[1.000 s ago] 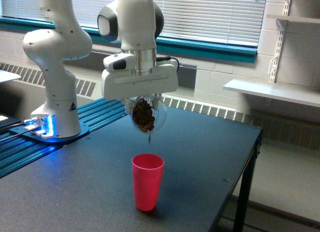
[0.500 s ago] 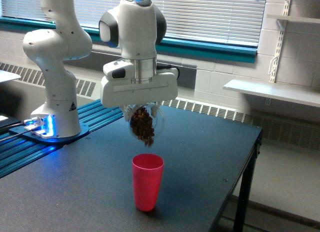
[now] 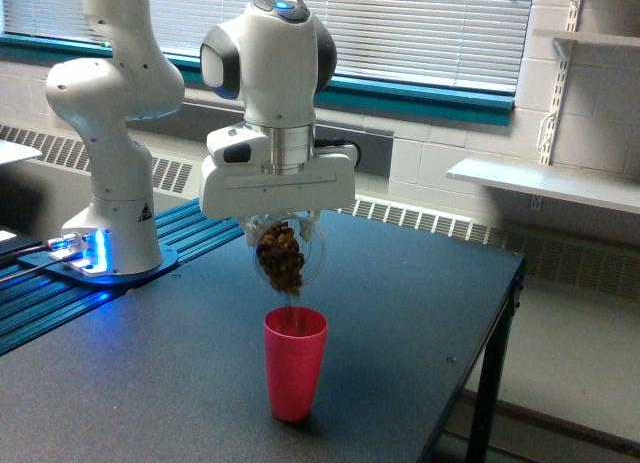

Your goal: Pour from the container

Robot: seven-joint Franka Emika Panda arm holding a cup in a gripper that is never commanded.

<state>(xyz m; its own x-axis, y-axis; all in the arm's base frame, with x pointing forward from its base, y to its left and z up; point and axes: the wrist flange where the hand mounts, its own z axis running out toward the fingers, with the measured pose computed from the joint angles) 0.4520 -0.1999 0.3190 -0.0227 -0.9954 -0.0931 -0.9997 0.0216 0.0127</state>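
- Exterior view, the only one I have: white Franka arm on its base at the exterior view's left, blue lights glowing at the base; wrist reaches over a dark matte table.
- Gripper points roughly sideways and hangs over the table's middle. Fingers mostly hidden under the white hand body; I see them clamped on the clear rounded plastic cup, no gap visible at its sides.
- I read the clear cup as tipped mouth-down, directly above the opaque red-pink plastic tumbler, not touching it.
- Brown lumpy pieces fill the clear cup; the lowest bits hang just over the tumbler's rim. Can't tell what the material is.
- Tumbler stands upright on the table, near side, slightly toward the exterior view's left of the table's centre. I see a dark patch just inside its rim; can't tell if that's contents or shadow.
- Far side: window blinds over a teal sill, white wall shelf at the exterior view's right.
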